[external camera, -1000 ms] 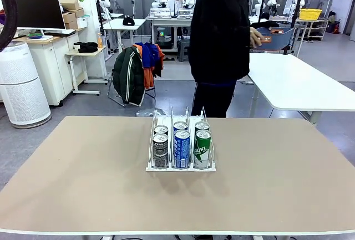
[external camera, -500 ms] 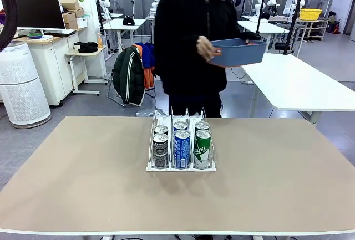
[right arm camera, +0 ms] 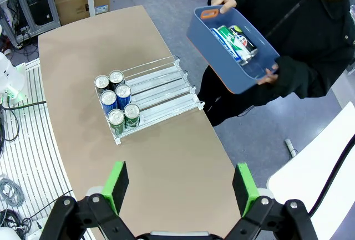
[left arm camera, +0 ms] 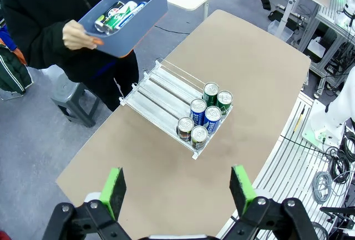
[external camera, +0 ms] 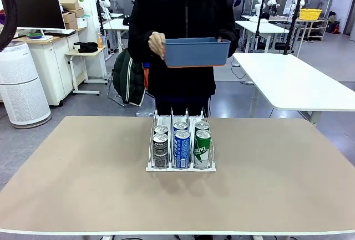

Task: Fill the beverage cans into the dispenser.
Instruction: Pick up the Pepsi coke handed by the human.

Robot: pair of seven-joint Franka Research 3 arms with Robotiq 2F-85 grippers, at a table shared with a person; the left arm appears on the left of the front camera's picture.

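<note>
Standing behind the rack (external camera: 181, 168), at the far edge of the table (external camera: 83, 184), a person holds a blue bin (external camera: 196, 52) at chest height, with one hand (external camera: 157, 44) gripping its end wall. Seen from the wrist cameras, loose cans (right arm camera: 234, 40) lie on their sides inside the bin, green and blue-and-white ones among them; count unclear.

Rack sits near the middle of the table, its low front lip toward the robot. Six cans (external camera: 181, 140) stand upright in it, two per lane, crowded against the front lip. Black can (external camera: 160, 151) is in the rack's left lane, blue can (external camera: 182, 149) in the middle lane, green can (external camera: 202, 149) in the right lane. Each has a second can touching just behind it. The back stretch of all three lanes, toward the person, shows bare wire and white floor.

Left gripper (left arm camera: 177, 187) hangs high above the rack, off to its left side, fingers spread wide and empty. Right gripper (right arm camera: 181, 186) hangs high above and to the rack's right side — likewise spread wide, holding nothing. Both are well apart from the rack and the bin.
</note>
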